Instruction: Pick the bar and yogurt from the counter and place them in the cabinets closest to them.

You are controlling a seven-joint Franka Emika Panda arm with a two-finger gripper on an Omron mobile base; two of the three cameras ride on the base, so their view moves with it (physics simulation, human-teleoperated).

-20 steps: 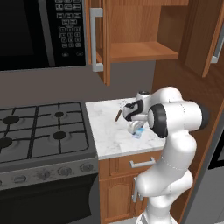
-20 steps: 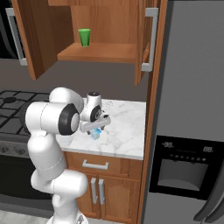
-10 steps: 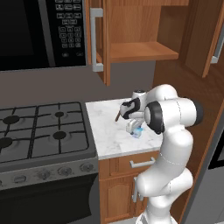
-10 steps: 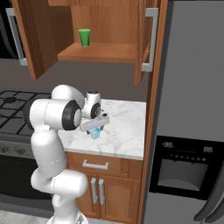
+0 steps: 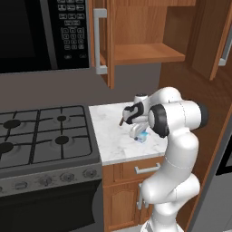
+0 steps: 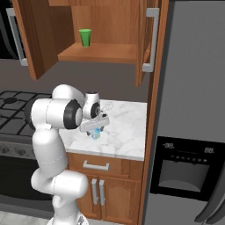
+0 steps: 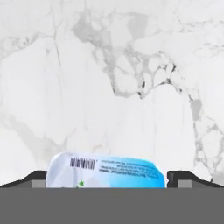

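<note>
The yogurt, a small pale blue and white cup, lies on its side on the white marble counter. My gripper is down over it, open, with one dark fingertip on each side of the cup and not clamping it. From the base, the yogurt peeks out just under the gripper, mid-counter. Above stand the cabinets, doors open. The bar is out of view.
A thin dark brown stick lies behind the hand. A green cup stands on the cabinet shelf. The open door hangs above the counter's left end. Stove at left, microwave above it, fridge at right.
The arm has leaned a little further over the counter and the hand has settled lower around the yogurt. The jaws stay open and the cup has not moved.
</note>
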